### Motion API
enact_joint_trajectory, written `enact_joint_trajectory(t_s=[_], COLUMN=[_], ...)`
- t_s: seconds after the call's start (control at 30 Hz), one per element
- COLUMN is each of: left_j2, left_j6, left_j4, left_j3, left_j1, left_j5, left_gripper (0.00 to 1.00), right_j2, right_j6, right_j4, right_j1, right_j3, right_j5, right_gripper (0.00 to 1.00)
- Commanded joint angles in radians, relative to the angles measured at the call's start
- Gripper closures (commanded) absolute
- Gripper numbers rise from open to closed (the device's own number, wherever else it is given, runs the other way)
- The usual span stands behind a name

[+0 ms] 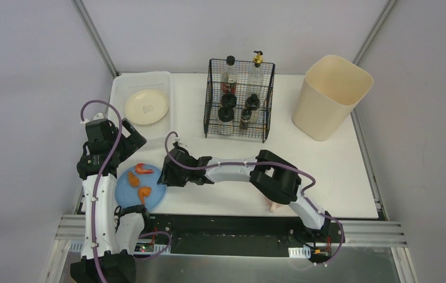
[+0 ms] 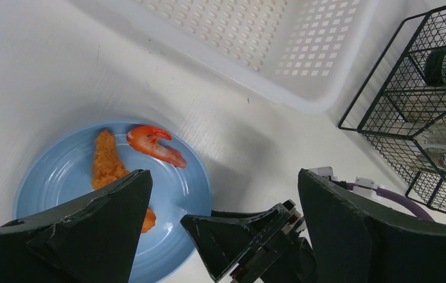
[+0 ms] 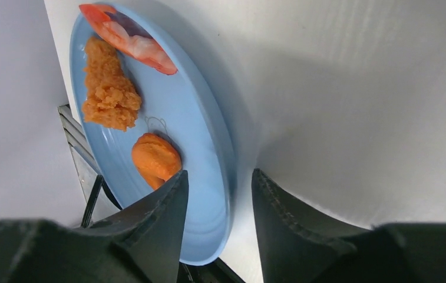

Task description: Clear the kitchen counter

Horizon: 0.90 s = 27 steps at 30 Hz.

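Observation:
A blue plate (image 1: 127,194) sits at the near left corner of the white kitchen counter (image 1: 326,165). It holds a shrimp (image 1: 144,169), a fried piece (image 2: 107,159) and an orange lump (image 3: 155,158). My right gripper (image 1: 164,175) is open and straddles the plate's right rim (image 3: 208,153), with one finger over the plate and the other over the counter (image 3: 217,177). A gap shows on both sides of the rim. My left gripper (image 1: 129,138) is wide open and empty, held above the counter behind the plate (image 2: 223,177). It looks down on the plate (image 2: 185,188) and the right gripper (image 2: 255,236).
A translucent white tray (image 1: 167,82) at the back left holds a cream plate (image 1: 146,107). A black wire basket (image 1: 239,132) with several bottles stands at the back middle. A beige bin (image 1: 329,97) stands at the back right. A small pink item (image 1: 273,206) lies under the right arm.

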Motion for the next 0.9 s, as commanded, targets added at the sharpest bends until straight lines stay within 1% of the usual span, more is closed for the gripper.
enact_joint_trajectory(t_s=[0.0,0.07,0.27,0.33,0.4,0.47,0.6,0.87], left_j2=[-0.015,-0.014,-0.006,-0.007,-0.006,-0.006,-0.004,0.000], left_j6=[0.007,0.006,0.005,0.006,0.007,0.006,0.007,0.010], left_j4=[-0.003,-0.003,-0.002,-0.002,-0.002,-0.002,-0.002,-0.004], left_j3=[-0.013,-0.010,-0.014,-0.011,-0.009,-0.009,-0.009,-0.005], left_j1=[0.009,0.009,0.009,0.008,0.008,0.008,0.008,0.009], left_j5=[0.005,0.005,0.000,0.001,0.001,0.000,0.002,-0.006], left_gripper=[0.01,0.01,0.01,0.01,0.01,0.01,0.01,0.01], right_j2=[0.045,0.050,0.029,0.013,-0.009,-0.035,-0.085,-0.204], right_j6=[0.024,0.025,0.012,0.003,-0.009,-0.014,-0.024,-0.067], right_j4=[0.011,0.011,0.004,0.014,0.020,0.036,0.061,0.041], right_j1=[0.020,0.023,0.030,0.030,0.031,0.030,0.027,0.020], right_j3=[0.052,0.050,0.012,-0.017,-0.049,-0.091,-0.177,-0.314], right_j5=[-0.010,-0.029,-0.021,-0.015,-0.010,0.015,0.044,0.095], right_gripper=[0.57,0.64,0.85,0.91,0.94,1.00,1.00,1.00])
